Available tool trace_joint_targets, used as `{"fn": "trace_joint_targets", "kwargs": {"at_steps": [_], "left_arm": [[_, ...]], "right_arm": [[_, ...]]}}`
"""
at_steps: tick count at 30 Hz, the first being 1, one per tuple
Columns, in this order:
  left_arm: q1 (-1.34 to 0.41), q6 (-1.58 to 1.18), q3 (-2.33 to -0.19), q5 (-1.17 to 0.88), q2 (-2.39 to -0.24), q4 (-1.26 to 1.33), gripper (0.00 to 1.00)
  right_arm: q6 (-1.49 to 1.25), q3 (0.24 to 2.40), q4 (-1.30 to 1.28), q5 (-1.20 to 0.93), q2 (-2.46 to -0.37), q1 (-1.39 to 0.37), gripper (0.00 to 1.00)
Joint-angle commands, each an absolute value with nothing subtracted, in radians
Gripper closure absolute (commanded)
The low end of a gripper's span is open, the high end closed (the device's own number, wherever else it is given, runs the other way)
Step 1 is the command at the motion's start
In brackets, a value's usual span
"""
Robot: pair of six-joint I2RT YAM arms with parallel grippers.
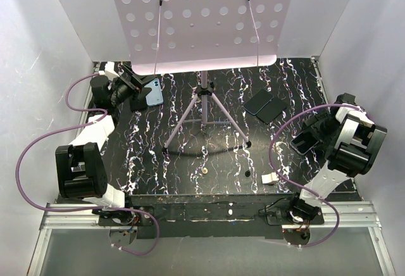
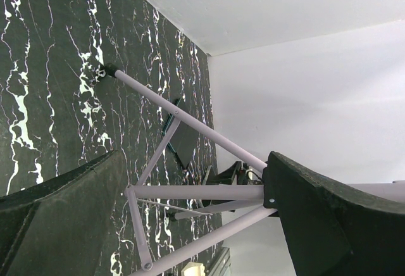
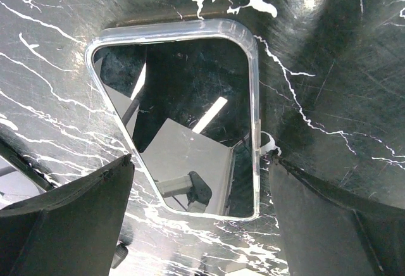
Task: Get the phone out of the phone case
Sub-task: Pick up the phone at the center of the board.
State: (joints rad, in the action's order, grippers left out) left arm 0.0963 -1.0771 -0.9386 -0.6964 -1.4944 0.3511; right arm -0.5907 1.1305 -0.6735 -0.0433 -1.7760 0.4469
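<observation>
A light blue phone or phone case shows its back and camera area at the far left, right beside my left gripper point(image 1: 140, 92). I cannot tell whether it is an empty case or there is a phone there. In the left wrist view the left gripper point(image 2: 196, 156) is open and empty, and the light blue item is out of view. A phone point(image 3: 190, 99), black with a glossy screen and a pale shiny rim, lies flat on the marbled table. My right gripper point(image 3: 201, 159) hovers open over its near end, one finger on each side. In the top view the black phone point(image 1: 304, 142) is partly hidden under the right gripper point(image 1: 316, 135).
A tripod music stand point(image 1: 204, 99) stands mid-table, its perforated white desk point(image 1: 202, 16) overhanging the back. Two black slabs point(image 1: 266, 105) lie at the back right. A small white block point(image 1: 270, 178) sits near the front right. White walls close in both sides.
</observation>
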Motion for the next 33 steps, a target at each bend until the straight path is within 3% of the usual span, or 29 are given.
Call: {"fn": "trace_joint_targets", "kwargs": {"at_steps": [1,6,8,14,19,33], "left_arm": [[0.104,-1.065,-0.931,-0.696,-1.476,0.354,0.02],[0.103,-1.068,-0.933,-0.699,-1.479,0.362,0.02],[0.104,-1.071,-0.93,-0.699,-1.48,0.359,0.02],[0.104,-1.068,-0.931,-0.698,-1.479,0.36,0.02],[0.103,-1.068,-0.93,-0.698,-1.479,0.359,0.02],[0.106,-1.078,-0.927,-0.706,-1.488,0.374,0.02]], "right_arm": [[-0.603,1.155,-0.68,-0.005,-1.799,0.451,0.07],[-0.597,1.169,-0.704,0.057,-1.825,0.431,0.08],[-0.595,1.167,-0.707,0.078,-1.841,0.417,0.16],[-0.592,1.206,-0.739,0.123,-1.864,0.376,0.13],[-0.575,1.181,-0.669,0.025,-1.813,0.371,0.08],[-0.571,1.147,-0.615,-0.091,-1.744,0.39,0.06]]}}
